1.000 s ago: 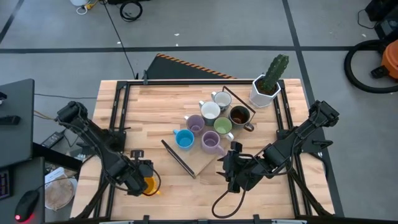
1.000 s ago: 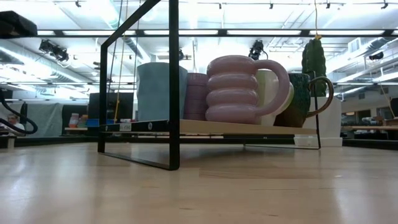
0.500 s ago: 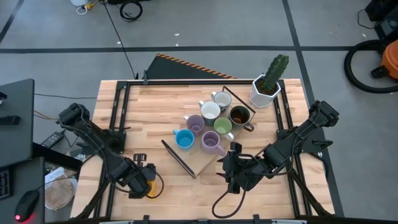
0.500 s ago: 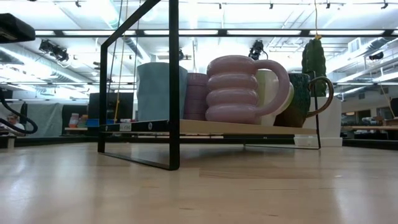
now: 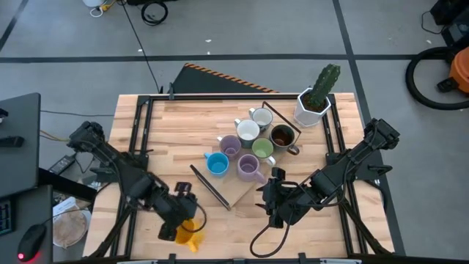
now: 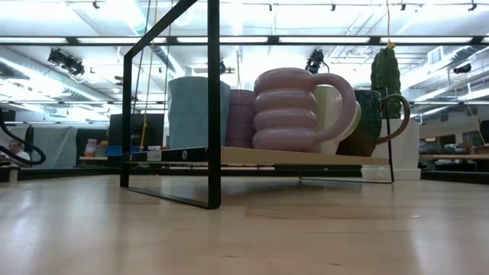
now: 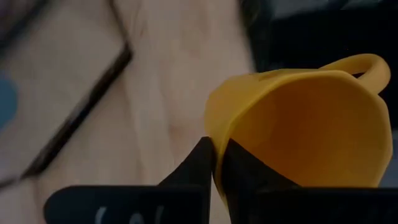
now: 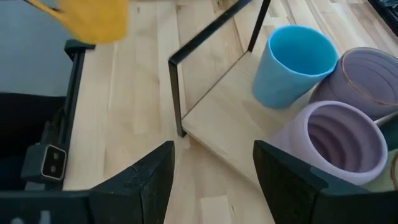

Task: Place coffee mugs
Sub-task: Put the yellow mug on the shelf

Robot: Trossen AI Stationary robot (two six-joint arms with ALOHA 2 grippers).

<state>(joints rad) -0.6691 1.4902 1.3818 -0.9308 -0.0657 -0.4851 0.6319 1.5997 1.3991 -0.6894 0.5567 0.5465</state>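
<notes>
Orange mug (image 7: 305, 124) hangs near the surface's (image 5: 183, 125) front-left edge, its rim pinched by the left tool (image 7: 214, 158). Seven other mugs (image 5: 249, 143) crowd the black-framed wooden rack (image 5: 238, 192); the right tool (image 8: 211, 168) waits spread just before it.

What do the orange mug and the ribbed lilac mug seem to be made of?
Orange mug: probably glazed ceramic, possibly plastic; smooth, uniform, softly shiny, with a thin rim pinched by the left pincer. Ribbed lilac mug: likely glazed ceramic; thick stacked rings with soft highlights and an opaque pastel surface.
</notes>
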